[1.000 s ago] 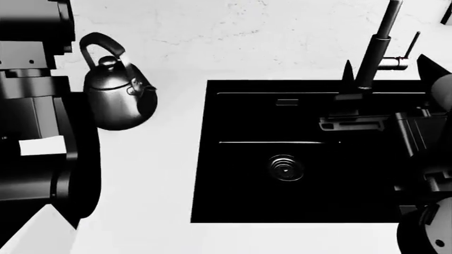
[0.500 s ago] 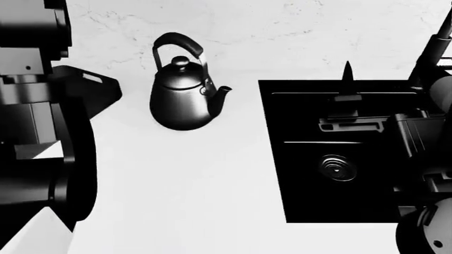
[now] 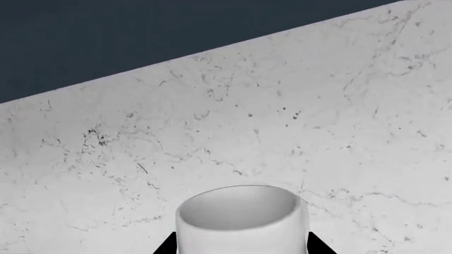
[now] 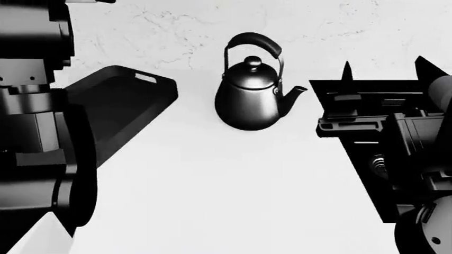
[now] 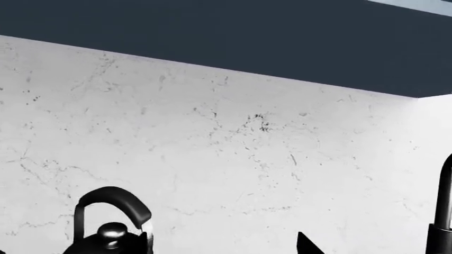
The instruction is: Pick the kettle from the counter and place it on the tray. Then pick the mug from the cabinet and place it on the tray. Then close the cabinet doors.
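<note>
The kettle (image 4: pixel 251 98) stands upright on the counter (image 4: pixel 211 190), ahead of the right gripper (image 4: pixel 346 71) and off to its left, well apart from it, with the spout turned toward that gripper; the tray (image 4: pixel 116 114) lies farther left still, empty, just in front of the left arm. Being glossy metal, squat and rounded, the kettle looks rigid, fairly heavy and slippery on the body, so the arched handle over the lid is judged the sound place to take hold, near its crown so the weight hangs level. The right gripper holds nothing; only dark finger points show, and how far apart they stand I cannot tell. The left wrist view shows what the head view hides: the mug (image 3: pixel 242 217), white and fragile, sits between the left gripper's (image 3: pixel 240 248) dark finger points, though firm contact cannot be confirmed. The right wrist view catches the kettle's handle and knob against the marble wall (image 5: pixel 226 132).
</note>
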Controlling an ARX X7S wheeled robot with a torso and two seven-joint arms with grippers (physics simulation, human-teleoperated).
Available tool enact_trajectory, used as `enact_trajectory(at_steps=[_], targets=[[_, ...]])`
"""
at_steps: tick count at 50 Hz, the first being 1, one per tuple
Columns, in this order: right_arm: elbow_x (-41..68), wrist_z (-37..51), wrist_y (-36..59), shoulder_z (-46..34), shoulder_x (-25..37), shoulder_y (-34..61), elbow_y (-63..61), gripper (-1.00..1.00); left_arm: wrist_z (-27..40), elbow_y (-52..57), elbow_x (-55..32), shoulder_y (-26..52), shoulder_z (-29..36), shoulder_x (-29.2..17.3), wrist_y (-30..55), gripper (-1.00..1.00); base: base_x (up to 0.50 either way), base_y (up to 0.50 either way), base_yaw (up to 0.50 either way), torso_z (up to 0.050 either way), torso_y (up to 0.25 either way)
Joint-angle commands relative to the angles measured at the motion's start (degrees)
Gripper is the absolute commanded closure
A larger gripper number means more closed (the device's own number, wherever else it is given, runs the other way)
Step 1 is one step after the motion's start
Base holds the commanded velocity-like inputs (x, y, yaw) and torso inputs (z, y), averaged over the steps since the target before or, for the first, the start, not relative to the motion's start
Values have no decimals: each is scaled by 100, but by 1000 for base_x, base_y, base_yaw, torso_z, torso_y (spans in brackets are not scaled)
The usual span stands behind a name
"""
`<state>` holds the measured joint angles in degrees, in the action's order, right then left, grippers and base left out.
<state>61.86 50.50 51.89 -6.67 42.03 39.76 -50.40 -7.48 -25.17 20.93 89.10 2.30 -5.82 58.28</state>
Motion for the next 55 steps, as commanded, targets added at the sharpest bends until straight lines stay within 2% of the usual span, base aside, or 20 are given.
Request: enact_trajectory(at_steps=[1, 35, 41, 50, 55], targets=[[16, 17, -8, -21, 5, 27, 8, -100, 1, 234, -65, -43, 48, -37, 181, 100, 0, 500, 0, 0, 0], [-60, -12, -130, -61, 34, -51, 58, -100, -72, 522, -188, -180, 164, -115, 341, 100, 0, 500, 0, 0, 0], [256, 76, -120, 118, 90, 43, 79, -100, -189, 782, -213, -217, 231, -126, 462, 100, 0, 333, 0, 0, 0], [1714, 719, 577, 248, 459, 1492, 524, -100, -524, 1395, -190, -282, 478, -313, 726, 100, 0, 0, 0, 0, 0], [2156, 797, 818, 139, 489, 2229, 987, -100, -677, 1676, -193, -300, 583, -371, 882, 100, 0, 0, 0, 0, 0]])
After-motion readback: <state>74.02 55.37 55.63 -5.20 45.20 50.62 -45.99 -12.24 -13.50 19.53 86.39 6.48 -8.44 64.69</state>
